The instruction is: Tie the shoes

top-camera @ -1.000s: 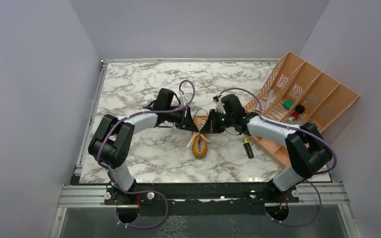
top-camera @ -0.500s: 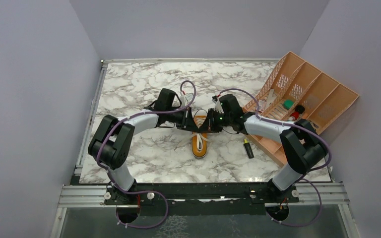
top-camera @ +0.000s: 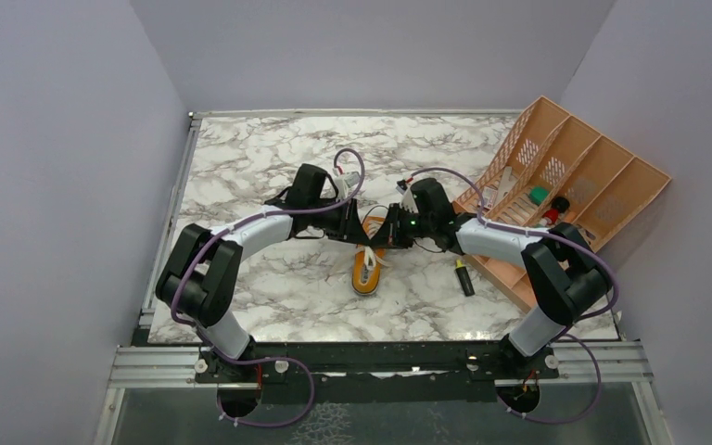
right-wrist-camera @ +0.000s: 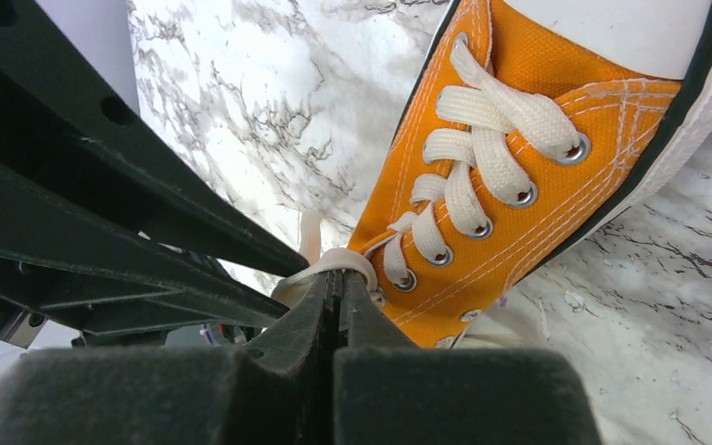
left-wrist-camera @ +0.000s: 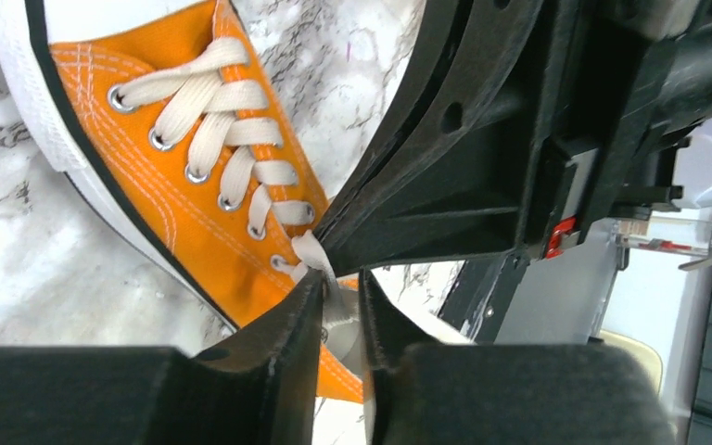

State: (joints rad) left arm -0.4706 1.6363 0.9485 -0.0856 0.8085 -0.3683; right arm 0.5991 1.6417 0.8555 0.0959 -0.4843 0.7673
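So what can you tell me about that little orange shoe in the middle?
The sneaker is orange canvas, low-cut, with a white rubber sole edged by a dark stripe, a white toe cap and metal eyelets. It sits on the marble table, toe away from the arm bases. Its white laces cross through the eyelets; the left gripper is slightly open around a lace and the right gripper pinches a lace near the top.

Place: robot lab test cell.
Evidence: plain lavender walls (top-camera: 56, 185) boxing in a marble-patterned tabletop (top-camera: 260, 148); aluminium mounting rail (top-camera: 148, 366) along the frame's bottom.
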